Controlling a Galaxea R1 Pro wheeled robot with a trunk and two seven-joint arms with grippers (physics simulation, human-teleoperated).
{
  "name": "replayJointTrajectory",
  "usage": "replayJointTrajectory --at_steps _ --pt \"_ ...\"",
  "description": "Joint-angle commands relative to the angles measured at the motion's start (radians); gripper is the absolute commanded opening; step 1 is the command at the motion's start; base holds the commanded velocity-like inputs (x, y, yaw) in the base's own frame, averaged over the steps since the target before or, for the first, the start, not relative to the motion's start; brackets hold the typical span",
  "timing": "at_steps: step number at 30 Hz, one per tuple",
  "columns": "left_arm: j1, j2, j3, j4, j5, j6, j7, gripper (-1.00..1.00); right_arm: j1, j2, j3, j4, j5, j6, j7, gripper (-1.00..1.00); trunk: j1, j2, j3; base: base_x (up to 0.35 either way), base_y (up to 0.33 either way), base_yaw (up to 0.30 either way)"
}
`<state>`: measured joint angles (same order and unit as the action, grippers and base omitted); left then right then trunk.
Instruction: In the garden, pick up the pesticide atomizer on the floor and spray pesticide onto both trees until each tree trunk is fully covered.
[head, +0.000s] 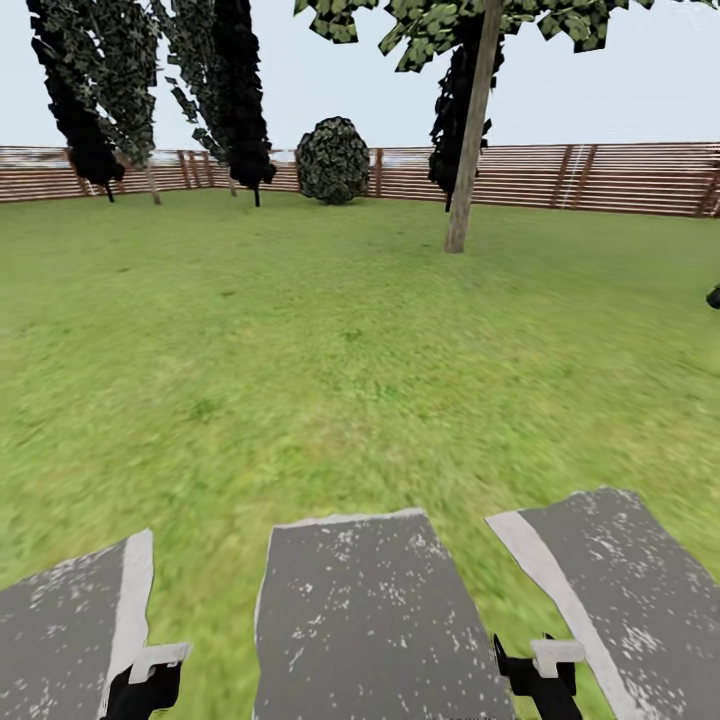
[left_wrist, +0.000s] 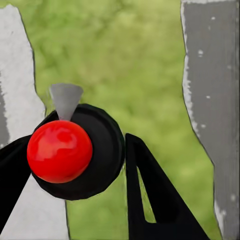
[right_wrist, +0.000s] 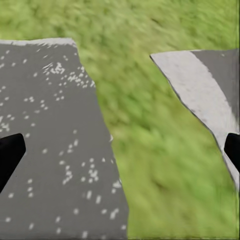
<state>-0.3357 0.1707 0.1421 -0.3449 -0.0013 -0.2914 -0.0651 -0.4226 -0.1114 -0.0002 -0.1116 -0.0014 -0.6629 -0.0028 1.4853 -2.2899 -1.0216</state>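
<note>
left gripper is closed around the atomizer: in the left wrist view its two black fingers sit on either side of a black round body with a glossy red cap and a small grey nozzle sticking out past it. one finger is at lower left of the frame, the other at lower centre, and the black body fills the gap between them

in the head view the left gripper shows at the bottom edge, left of centre, black with a pale grey piece on top; the red cap cannot be made out there

right gripper sits at the bottom edge, right of centre, in the head view. in the right wrist view its black fingertips show at the far left and far right edges, spread wide apart, with grass and paving between them and nothing held

three grey paving stones lie along the bottom of the head view, with the lawn running up to a brown slatted fence across the upper part

one tree trunk, pale and straight, stands upper right of centre, well apart from both grippers, its leafy crown cut by the top edge. dark narrow trees stand at upper left, and a round dark bush against the fence at upper centre

a small black object touches the right edge; cannot tell what it is
</note>
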Motion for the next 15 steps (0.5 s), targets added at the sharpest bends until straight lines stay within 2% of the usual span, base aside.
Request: replayJointTrajectory --at_steps 1,15 --pt "0.000 0.000 0.007 0.001 0.000 -0.003 -0.006 -1.00 -0.001 0.000 0.000 0.001 0.000 -0.003 0.000 1.00 -0.004 0.007 0.003 0.000 0.000 -0.300" --pt "0.001 0.001 0.007 0.007 0.000 -0.003 -0.005 -1.00 -0.001 -0.001 0.000 0.001 0.000 -0.003 0.000 1.00 -0.058 0.105 0.054 0.000 0.000 -0.300"
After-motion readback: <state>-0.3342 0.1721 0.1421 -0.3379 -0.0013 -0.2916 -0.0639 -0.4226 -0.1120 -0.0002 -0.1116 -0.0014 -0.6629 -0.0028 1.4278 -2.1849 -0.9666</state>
